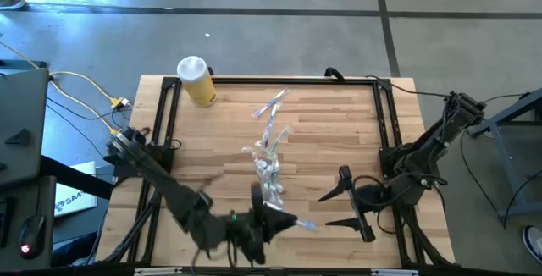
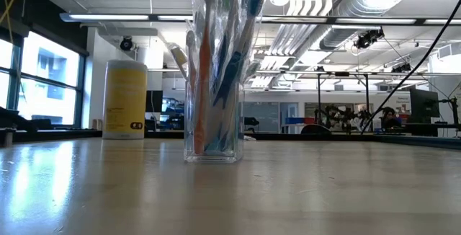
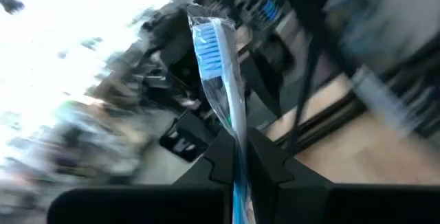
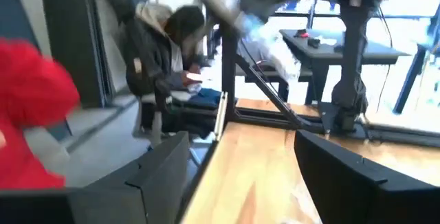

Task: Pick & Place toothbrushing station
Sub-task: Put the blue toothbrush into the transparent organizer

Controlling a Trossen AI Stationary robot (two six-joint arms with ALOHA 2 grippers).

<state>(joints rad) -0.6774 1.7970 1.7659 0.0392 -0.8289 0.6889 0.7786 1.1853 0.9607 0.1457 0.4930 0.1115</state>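
The clear plastic cup (image 2: 211, 130) stands upright on the table with several wrapped toothbrushes (image 2: 229, 40) in it; it also shows in the high view (image 1: 269, 176). Two more wrapped toothbrushes (image 1: 273, 107) lie on the table farther back. I make out no teal tubes. My left gripper (image 1: 284, 221) is near the table's near edge, just on the near side of the cup, shut on a wrapped blue toothbrush (image 3: 218, 80). My right gripper (image 1: 343, 208) is open and empty, to the right of the cup. My left gripper pinches the wrapped toothbrush by its handle (image 3: 238, 157) between its two fingers. The bristle head (image 3: 206, 42) sticks out beyond the fingertips, toward the table's right side (image 1: 309, 224). The brush is lifted clear of the table and the cup.
A yellow bottle with a white cap (image 1: 195, 80) stands at the far left corner, also in the low view (image 2: 124, 99). A black frame (image 1: 385, 132) borders the tabletop. People sit beyond the table in the right wrist view (image 4: 165, 52).
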